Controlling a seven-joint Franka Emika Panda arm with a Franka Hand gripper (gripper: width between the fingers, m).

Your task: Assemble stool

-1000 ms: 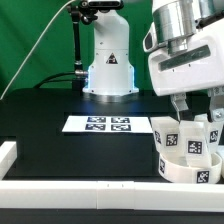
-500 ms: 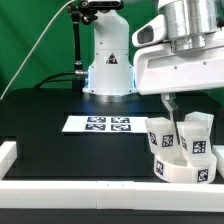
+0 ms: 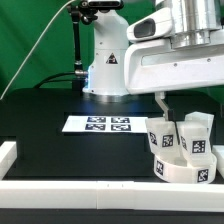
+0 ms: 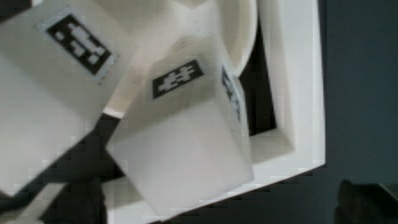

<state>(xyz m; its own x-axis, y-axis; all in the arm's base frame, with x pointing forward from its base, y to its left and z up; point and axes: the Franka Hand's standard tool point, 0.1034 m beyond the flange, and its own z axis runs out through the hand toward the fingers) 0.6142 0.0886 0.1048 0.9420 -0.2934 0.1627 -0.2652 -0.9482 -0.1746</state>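
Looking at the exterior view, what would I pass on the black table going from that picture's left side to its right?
White border rail → marker board → the stool parts clustered at the exterior view's right, under the open gripper.

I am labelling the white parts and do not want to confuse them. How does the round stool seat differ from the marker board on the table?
The round stool seat is a low cylinder with legs standing on it; the marker board is a thin flat rectangle carrying nothing. The seat sits at the exterior view's right, near the front rail; the board lies mid-table. Both are white with black-and-white tags.
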